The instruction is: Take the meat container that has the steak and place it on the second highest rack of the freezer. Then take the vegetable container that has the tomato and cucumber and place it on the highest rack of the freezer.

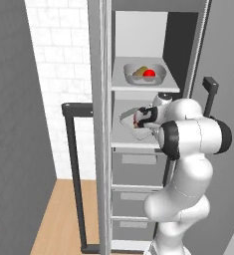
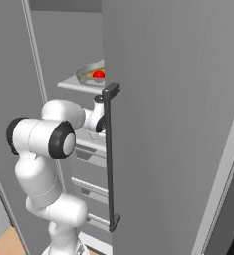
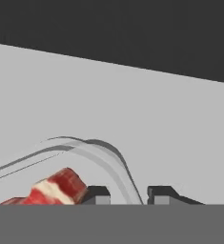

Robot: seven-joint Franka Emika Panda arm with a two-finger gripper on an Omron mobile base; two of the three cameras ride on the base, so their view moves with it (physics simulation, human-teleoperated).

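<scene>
The freezer (image 1: 138, 30) stands open. My gripper (image 1: 140, 119) reaches inside it, just over the second highest rack (image 1: 131, 145), and is shut on the rim of the clear meat container (image 1: 127, 118), which hangs tilted. In the hand view the rim (image 3: 101, 151) runs down between my fingertips (image 3: 98, 194), and the red, pale-streaked steak (image 3: 56, 189) lies to their left. On the highest rack (image 1: 138, 88) sits the vegetable container (image 1: 158, 74) with the tomato (image 1: 149, 73) and the cucumber (image 1: 140, 71). The tomato (image 2: 98, 74) also peeks out beside the door in the right base view.
The freezer door (image 2: 178, 124) with its long dark bar handle (image 2: 108, 154) swings out to the right of my arm. Grey drawers (image 1: 136, 172) fill the space below the racks. Another dark handle (image 1: 73, 174) stands on the left, and an oven (image 2: 230, 214) at the far right.
</scene>
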